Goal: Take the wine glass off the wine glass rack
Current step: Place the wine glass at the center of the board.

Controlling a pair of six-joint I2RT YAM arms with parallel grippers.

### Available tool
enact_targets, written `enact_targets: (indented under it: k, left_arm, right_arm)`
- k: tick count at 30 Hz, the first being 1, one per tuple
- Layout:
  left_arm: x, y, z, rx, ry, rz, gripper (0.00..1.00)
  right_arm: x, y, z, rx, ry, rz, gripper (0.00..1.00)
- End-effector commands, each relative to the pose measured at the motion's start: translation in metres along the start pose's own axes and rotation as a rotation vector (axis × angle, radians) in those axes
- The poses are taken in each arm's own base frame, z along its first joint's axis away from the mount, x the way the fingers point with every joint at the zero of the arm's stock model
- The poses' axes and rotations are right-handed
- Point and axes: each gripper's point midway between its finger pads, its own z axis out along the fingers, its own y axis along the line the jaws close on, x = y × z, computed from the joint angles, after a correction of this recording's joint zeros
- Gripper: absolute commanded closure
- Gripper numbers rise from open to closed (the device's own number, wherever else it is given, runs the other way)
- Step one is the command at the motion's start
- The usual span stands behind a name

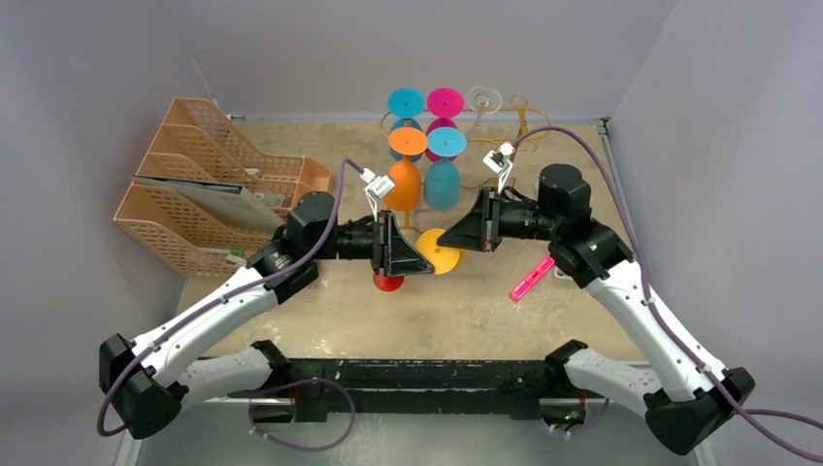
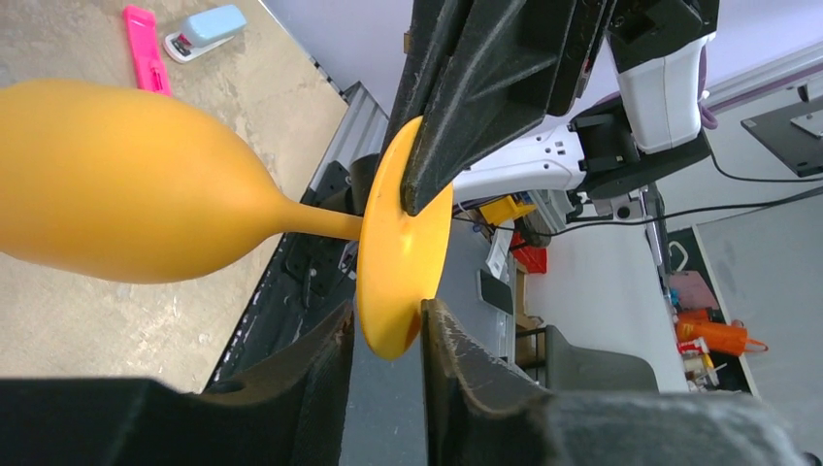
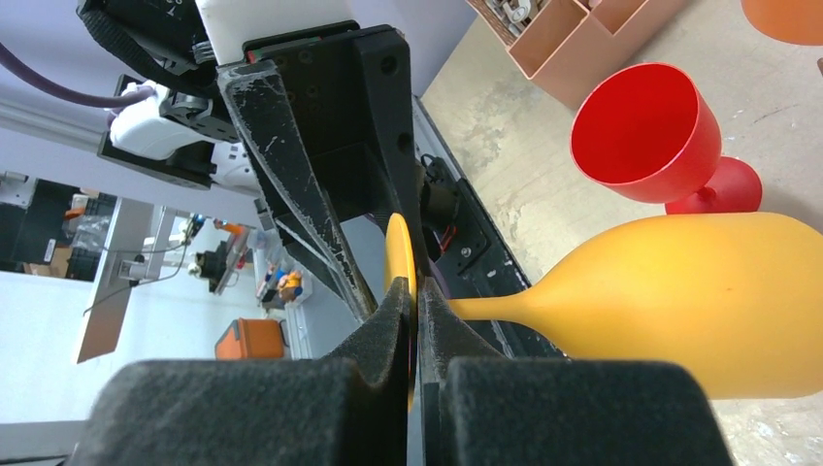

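Observation:
A yellow wine glass [image 2: 116, 184] hangs upside down in the air between my two grippers, away from the wine glass rack [image 1: 525, 114]. My right gripper [image 3: 415, 301] is shut on the edge of its round foot [image 1: 443, 250]. My left gripper [image 2: 383, 335] straddles the opposite edge of the foot [image 2: 398, 262], open. One of its fingers [image 2: 451, 354] touches the foot and the other stands off with a small gap. The gold wire rack stands at the back of the table. Several coloured glasses hang upside down on it, among them an orange one [image 1: 404, 183] and a teal one [image 1: 442, 183].
A red wine glass [image 3: 645, 131] stands upright on the table under the left gripper. Peach mesh file trays [image 1: 209, 184] fill the left side. A pink bar [image 1: 532, 279] and a light blue stapler [image 2: 204, 27] lie on the right, near the right arm.

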Motion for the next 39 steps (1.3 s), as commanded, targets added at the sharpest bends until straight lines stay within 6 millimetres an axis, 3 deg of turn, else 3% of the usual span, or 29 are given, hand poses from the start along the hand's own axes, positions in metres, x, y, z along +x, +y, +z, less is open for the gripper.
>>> enact_targets:
  k: [1, 5, 10, 13, 14, 16, 20, 23, 26, 30, 34, 37, 39]
  left_arm:
    - [-0.015, -0.013, -0.001, 0.023, -0.058, 0.064, 0.69]
    - [-0.015, -0.017, 0.001, 0.057, -0.052, 0.063, 0.75]
    - [-0.015, -0.022, 0.0, 0.084, -0.062, 0.061, 0.75]
    - [-0.015, -0.022, 0.0, 0.089, -0.06, 0.063, 0.94]
    - [-0.015, -0.022, 0.0, 0.086, -0.06, 0.064, 1.0]
    - [-0.013, -0.02, 0.0, 0.082, -0.052, 0.062, 1.0]
    - [-0.007, -0.023, 0.0, 0.107, -0.023, 0.09, 1.0]
    - [-0.002, -0.028, -0.002, 0.148, 0.009, 0.122, 1.0]
    - [0.003, -0.033, -0.004, 0.163, 0.007, 0.212, 1.0]
    - [0.02, -0.046, -0.018, 0.278, -0.006, 0.413, 1.0]
    - [0.035, -0.04, -0.028, 0.296, -0.017, 0.562, 1.0]
    - [0.049, -0.026, -0.034, 0.258, 0.039, 0.622, 1.0]
    - [0.058, -0.016, -0.036, 0.227, 0.093, 0.63, 1.0]
  right_arm:
    - [-0.005, 0.008, -0.001, -0.025, -0.021, -0.021, 1.0]
    - [-0.004, 0.011, -0.002, -0.039, -0.018, -0.026, 1.0]
    - [-0.002, 0.011, -0.001, -0.046, -0.008, -0.02, 1.0]
    - [-0.002, 0.013, -0.002, -0.053, -0.009, -0.023, 0.98]
    - [-0.003, 0.013, -0.002, -0.055, -0.012, -0.025, 0.95]
    - [-0.004, 0.015, -0.004, -0.05, -0.024, -0.03, 0.84]
    - [-0.002, 0.013, -0.014, 0.01, -0.051, -0.036, 0.51]
    - [-0.006, 0.007, -0.029, 0.114, -0.116, -0.101, 0.33]
    - [-0.016, -0.006, -0.048, 0.248, -0.218, -0.156, 0.25]
    - [-0.027, -0.04, -0.08, 0.481, -0.394, -0.145, 0.18]
    - [-0.02, -0.076, -0.101, 0.683, -0.441, -0.049, 0.1]
    - [-0.016, -0.079, -0.094, 0.687, -0.392, 0.025, 0.03]
    - [-0.019, -0.069, -0.079, 0.593, -0.376, 0.049, 0.02]
